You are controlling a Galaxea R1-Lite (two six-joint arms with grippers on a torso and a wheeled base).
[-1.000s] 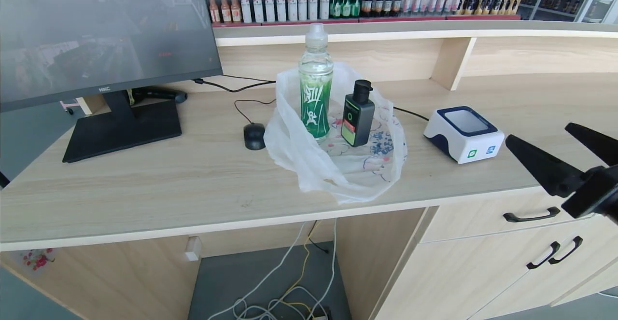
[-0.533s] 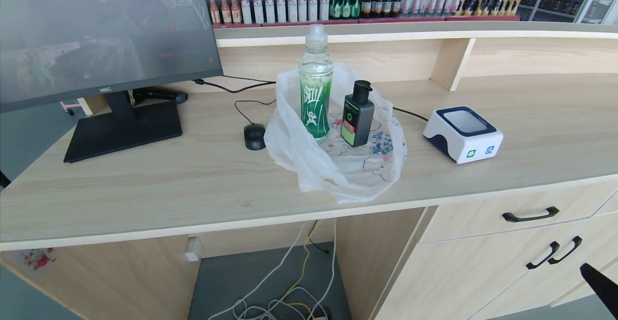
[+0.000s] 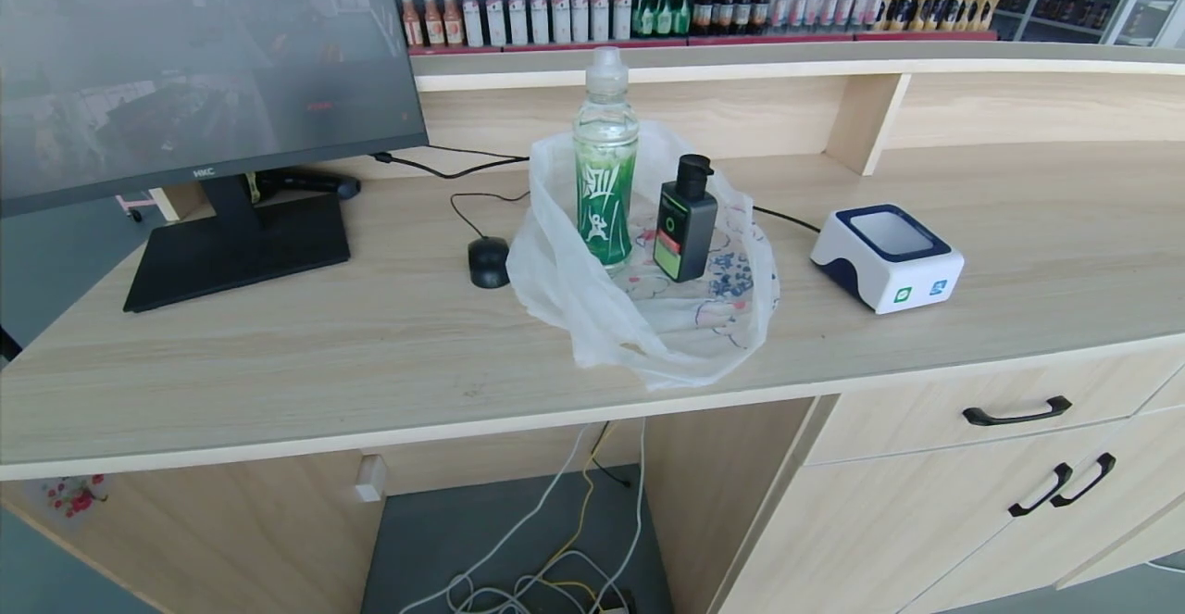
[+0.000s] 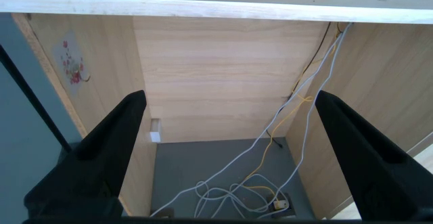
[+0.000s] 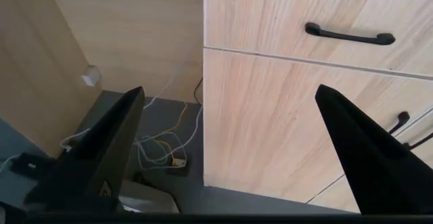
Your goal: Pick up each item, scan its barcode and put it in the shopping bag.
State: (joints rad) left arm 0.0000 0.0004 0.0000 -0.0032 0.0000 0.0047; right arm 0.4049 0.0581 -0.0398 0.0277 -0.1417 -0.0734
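A tall clear bottle with a green label [image 3: 605, 169] and a black pump bottle [image 3: 685, 221] stand upright side by side inside the spread-open white shopping bag [image 3: 648, 318] at the middle of the counter. The white and blue barcode scanner [image 3: 887, 257] sits to the right of the bag. My left gripper [image 4: 230, 149] hangs open below the counter edge, facing the knee space with loose cables, nothing between its fingers. My right gripper [image 5: 226, 149] is open and empty in front of the drawer fronts [image 5: 304, 116], below counter level.
A monitor [image 3: 185, 68] on a black stand fills the counter's left side, with a black mouse [image 3: 488, 260] just left of the bag. A raised ledge [image 3: 833, 63] runs along the back. Drawer handles [image 3: 1016, 413] sit under the counter on the right.
My right gripper, open near the counter's right front edge a second ago, has dropped down and out of the head view. The bottles, bag and scanner have not moved.
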